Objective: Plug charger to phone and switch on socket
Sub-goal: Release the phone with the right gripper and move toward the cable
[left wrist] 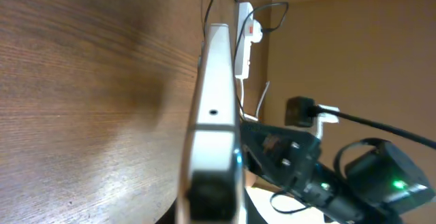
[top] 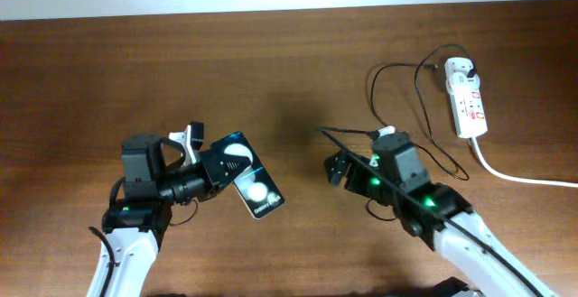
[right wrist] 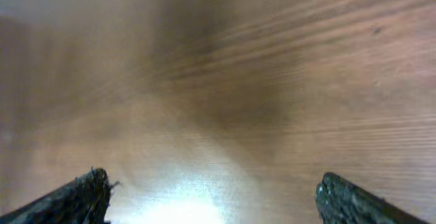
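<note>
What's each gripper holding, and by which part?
Left gripper clamps the glossy black rectangular smartphone near one end. Right gripper open, holding nothing.

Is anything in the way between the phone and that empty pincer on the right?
Nothing visible. Only bare table separates the phone, gripped by the left pincer, from the open right pincer. The charger cable lies on the right pincer's far side, not between.

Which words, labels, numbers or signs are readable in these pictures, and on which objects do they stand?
No text is readable.
On the phone: tiny white print at its lower end, too small to read.
On the socket: small red marks, too small to read.
Both wrist views: no text.
</note>
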`<state>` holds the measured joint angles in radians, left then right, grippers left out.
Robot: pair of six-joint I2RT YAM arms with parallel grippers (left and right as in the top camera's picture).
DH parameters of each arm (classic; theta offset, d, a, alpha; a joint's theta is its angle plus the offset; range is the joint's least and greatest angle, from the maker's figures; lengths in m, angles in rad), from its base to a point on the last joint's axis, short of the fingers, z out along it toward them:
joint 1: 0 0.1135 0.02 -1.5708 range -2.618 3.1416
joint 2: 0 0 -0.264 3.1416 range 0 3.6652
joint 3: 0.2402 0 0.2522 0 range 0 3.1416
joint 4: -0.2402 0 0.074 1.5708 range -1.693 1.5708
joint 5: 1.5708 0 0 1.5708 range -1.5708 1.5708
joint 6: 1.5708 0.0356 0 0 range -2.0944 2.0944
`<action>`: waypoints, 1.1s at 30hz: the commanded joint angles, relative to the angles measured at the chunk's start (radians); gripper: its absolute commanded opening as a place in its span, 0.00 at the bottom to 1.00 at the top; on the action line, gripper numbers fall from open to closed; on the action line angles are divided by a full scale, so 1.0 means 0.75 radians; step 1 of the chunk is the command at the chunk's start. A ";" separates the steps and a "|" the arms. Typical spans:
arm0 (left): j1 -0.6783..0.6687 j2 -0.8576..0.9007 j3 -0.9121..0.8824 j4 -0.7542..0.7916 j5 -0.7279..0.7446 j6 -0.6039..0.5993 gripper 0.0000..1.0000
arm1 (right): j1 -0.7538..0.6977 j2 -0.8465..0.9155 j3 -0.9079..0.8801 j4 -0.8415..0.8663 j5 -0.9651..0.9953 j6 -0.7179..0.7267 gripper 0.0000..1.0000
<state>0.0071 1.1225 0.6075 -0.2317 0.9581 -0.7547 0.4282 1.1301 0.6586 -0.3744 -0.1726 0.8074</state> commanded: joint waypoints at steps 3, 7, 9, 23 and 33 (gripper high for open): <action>0.003 -0.004 0.009 0.007 0.070 0.032 0.00 | -0.051 -0.354 0.254 -0.532 0.113 -0.061 0.99; 0.003 -0.003 0.009 0.007 0.090 0.032 0.00 | -0.051 -0.582 0.279 -0.623 0.280 -0.094 0.99; 0.003 -0.004 0.009 0.007 0.100 0.032 0.00 | -0.051 -0.566 0.279 -0.618 0.428 -0.099 0.99; 0.003 -0.003 0.009 0.007 0.099 0.032 0.00 | -0.211 0.855 1.500 -0.976 0.664 -0.237 0.99; 0.003 -0.003 0.009 0.007 0.089 0.031 0.00 | -0.371 1.493 1.650 -0.465 0.557 -0.338 0.86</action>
<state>0.0071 1.1240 0.6067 -0.2356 0.9989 -0.7475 0.1574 2.2036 1.8820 -0.7685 0.2810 0.5602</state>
